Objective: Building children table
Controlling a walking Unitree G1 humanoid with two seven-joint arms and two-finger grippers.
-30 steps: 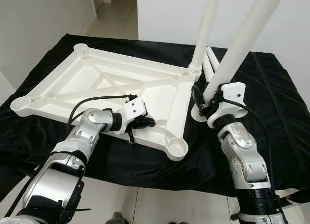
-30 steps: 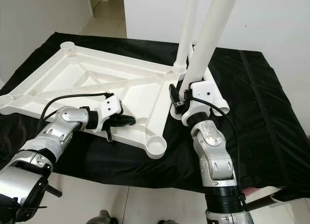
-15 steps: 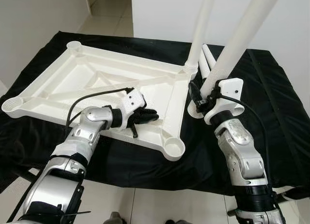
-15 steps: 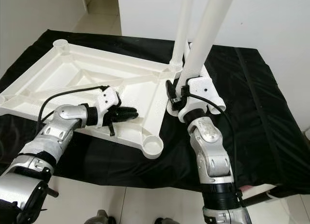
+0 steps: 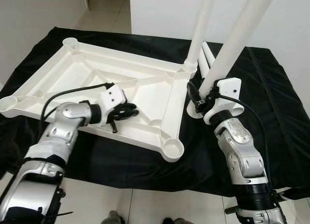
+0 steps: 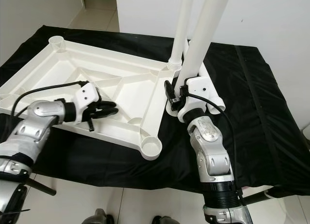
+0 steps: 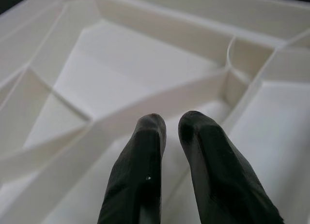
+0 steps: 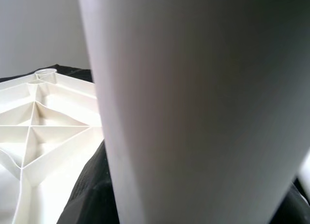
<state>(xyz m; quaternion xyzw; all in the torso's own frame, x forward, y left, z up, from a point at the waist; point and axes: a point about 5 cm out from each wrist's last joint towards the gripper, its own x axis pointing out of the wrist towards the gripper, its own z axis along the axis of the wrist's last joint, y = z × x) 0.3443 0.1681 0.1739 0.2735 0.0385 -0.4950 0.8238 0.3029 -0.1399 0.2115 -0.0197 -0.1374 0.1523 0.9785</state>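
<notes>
- So, tabletop (image 5: pixel 121 83) lies upside down on the black cloth (image 5: pixel 271 103), ribs up, so the corner sockets face me for the legs.
- One leg (image 5: pixel 201 28) already stands upright in the far right socket.
- Right gripper (image 5: pixel 203 100) is clamped on a second leg (image 5: pixel 237 35), held near its lower end and tilted, beside the tabletop's right edge; I read it as staged for the near right socket (image 5: pixel 172 149), still empty.
- Left gripper (image 7: pixel 169 137) moves just above the near ribs, fingers nearly together and holding nothing.
- Spare legs (image 5: pixel 209 57) lie on the cloth behind.
</notes>
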